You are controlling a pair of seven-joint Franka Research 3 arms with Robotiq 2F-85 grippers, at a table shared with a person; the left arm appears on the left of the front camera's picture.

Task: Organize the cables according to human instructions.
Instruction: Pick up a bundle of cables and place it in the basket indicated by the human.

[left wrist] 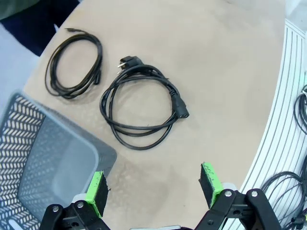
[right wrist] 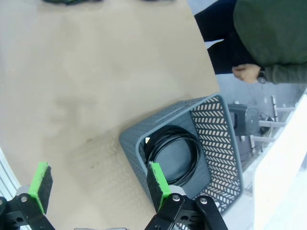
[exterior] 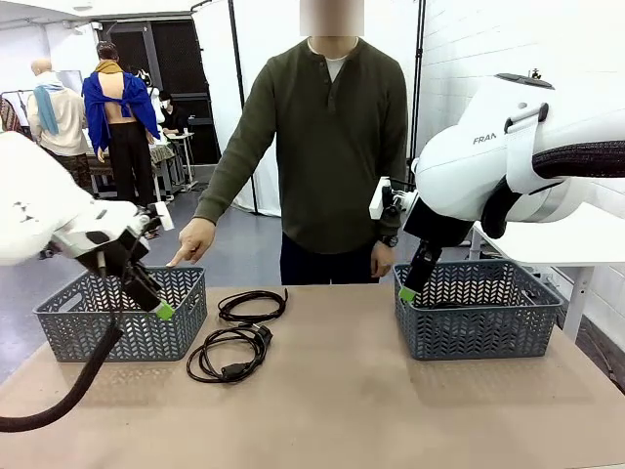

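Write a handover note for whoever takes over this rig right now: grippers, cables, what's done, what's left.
Left gripper: open, holding nothing, above the table by the left basket.
Right gripper: open, holding nothing, at the edge of the right basket.
Cables: near coil and far coil lie on the table between the baskets; a third coil lies in the right basket.
The person's hand points toward the left basket.
Done: one cable binned. Left: both table coils, probably for the left basket.

likely a lab: partition screens (exterior: 244, 39), worktables (exterior: 181, 142).
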